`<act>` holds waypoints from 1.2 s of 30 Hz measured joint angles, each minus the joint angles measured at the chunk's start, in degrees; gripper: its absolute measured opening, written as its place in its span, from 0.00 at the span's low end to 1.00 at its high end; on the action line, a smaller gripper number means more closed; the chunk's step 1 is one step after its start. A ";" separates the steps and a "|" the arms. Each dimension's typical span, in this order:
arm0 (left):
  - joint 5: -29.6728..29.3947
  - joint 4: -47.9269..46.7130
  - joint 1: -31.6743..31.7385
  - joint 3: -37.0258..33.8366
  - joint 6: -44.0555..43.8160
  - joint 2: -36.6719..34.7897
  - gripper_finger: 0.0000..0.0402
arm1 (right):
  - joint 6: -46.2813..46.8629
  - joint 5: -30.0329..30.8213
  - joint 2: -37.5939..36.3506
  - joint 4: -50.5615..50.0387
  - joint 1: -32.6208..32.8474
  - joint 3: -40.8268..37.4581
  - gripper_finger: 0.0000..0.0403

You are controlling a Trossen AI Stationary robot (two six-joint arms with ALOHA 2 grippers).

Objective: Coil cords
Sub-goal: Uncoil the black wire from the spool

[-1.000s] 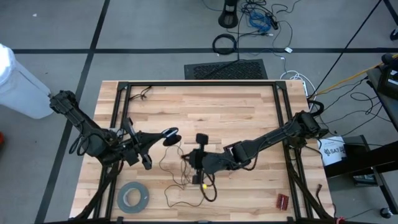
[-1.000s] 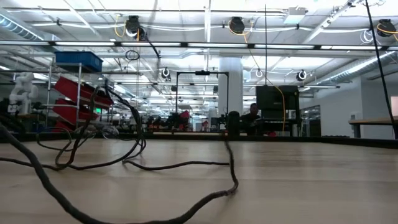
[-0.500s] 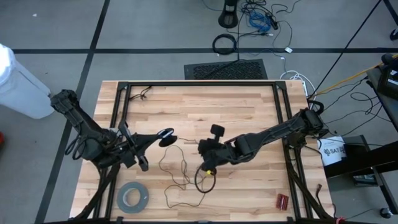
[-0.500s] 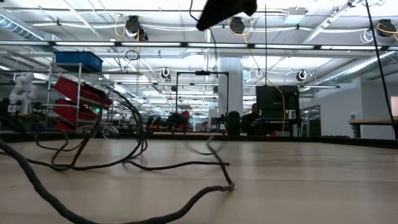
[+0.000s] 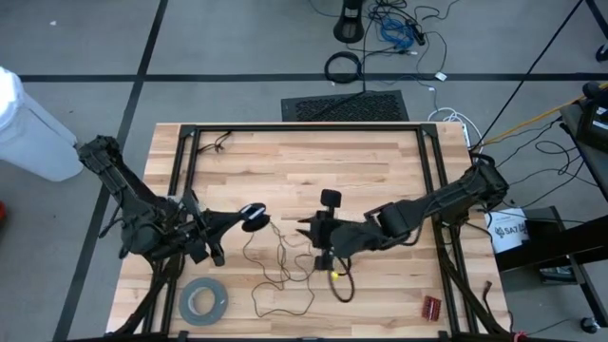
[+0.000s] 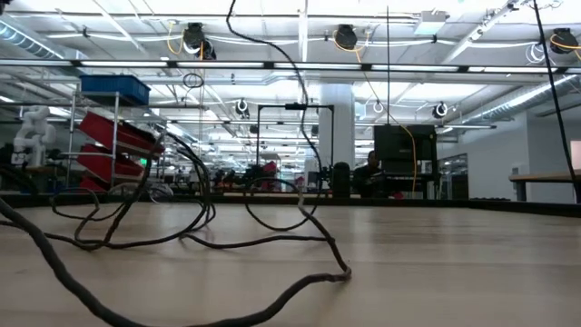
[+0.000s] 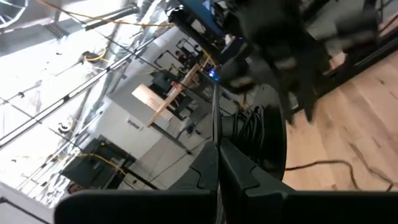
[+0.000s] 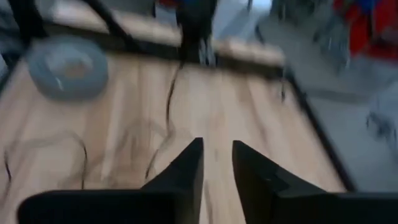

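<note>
- As you scan the high view from its left edge, you find the left gripper (image 5: 245,218) over the table's (image 5: 304,157) left half, its fingers (image 7: 239,171) pressed together on the small black disc (image 5: 253,215).
- In the left wrist view, you see the disc (image 7: 264,134) clamped edge-on between those fingers, with dark wire wound on it.
- Near the front edge, below the left arm, you see the grey tape roll (image 5: 202,301) lying flat, apart from the wire.
- Between the two grippers, you find the thin wire (image 5: 275,271) in loose, irregular loops on the wood, running from the disc toward the table front.
- In the low view, the wire (image 6: 300,204) lies across the tabletop and one strand rises out of the top of the picture.
- Right of centre, you find the right gripper (image 5: 306,228) pointing toward the left arm; its fingers (image 8: 186,168) stand slightly apart with nothing visible between them.
- At the front right corner, a small red object (image 5: 432,306) lies well apart from the wire.
</note>
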 joint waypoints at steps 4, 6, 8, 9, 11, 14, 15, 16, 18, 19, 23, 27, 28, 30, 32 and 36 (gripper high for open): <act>5.54 -3.60 0.00 0.00 -5.50 0.00 0.00 | -12.80 0.09 0.15 12.24 1.47 0.00 0.25; 9.76 -5.25 0.00 0.00 -8.23 0.04 0.00 | -19.36 0.07 0.58 18.16 2.23 0.00 0.27; 12.33 -6.17 0.00 0.00 -9.76 0.40 0.00 | -23.93 0.06 0.65 21.94 2.99 0.00 0.28; 12.70 -6.57 0.00 0.00 -10.33 0.63 0.00 | -25.45 -0.11 0.65 23.36 3.25 0.00 0.29; 12.86 -7.48 0.00 0.00 -11.77 1.12 0.00 | -27.43 -0.17 0.60 25.21 3.79 0.02 0.29; 13.40 -7.59 0.00 0.00 -12.64 1.86 0.00 | -30.03 -0.69 0.69 26.31 4.32 0.00 0.29; 13.81 -7.61 0.04 0.00 -12.64 2.13 0.00 | -30.42 -0.96 0.93 26.70 4.32 0.02 0.29; 14.51 -7.61 0.04 0.00 -12.64 2.43 0.00 | -30.55 -1.56 1.10 26.88 4.32 0.02 0.29; 15.47 -7.63 0.09 0.00 -12.65 2.82 0.00 | -30.61 -2.37 1.44 26.39 4.03 0.00 0.29; 15.81 -7.63 0.19 0.00 -12.64 2.93 0.00 | -30.63 -3.31 1.77 26.47 3.70 0.00 0.29; 16.25 -7.26 0.72 0.00 -12.64 3.13 0.00 | -30.77 -7.41 2.66 27.14 2.29 0.02 0.29; 18.28 -7.10 1.36 0.00 -12.69 3.13 0.00 | -31.38 -8.33 4.04 26.81 1.47 0.02 0.29; 18.93 -7.13 1.38 0.00 -12.69 3.13 0.00 | -31.42 -8.93 4.35 26.88 1.24 0.02 0.29; 19.52 -7.14 1.58 0.00 -12.69 3.13 0.00 | -31.44 -10.69 4.70 26.98 0.93 0.02 0.29; 19.65 -7.12 1.68 0.00 -12.66 3.13 0.00 | -31.44 -11.04 5.00 27.27 0.82 0.02 0.29; 19.69 -7.13 1.73 0.00 -12.69 3.13 0.00 | -31.63 -10.90 5.02 27.68 0.87 0.02 0.29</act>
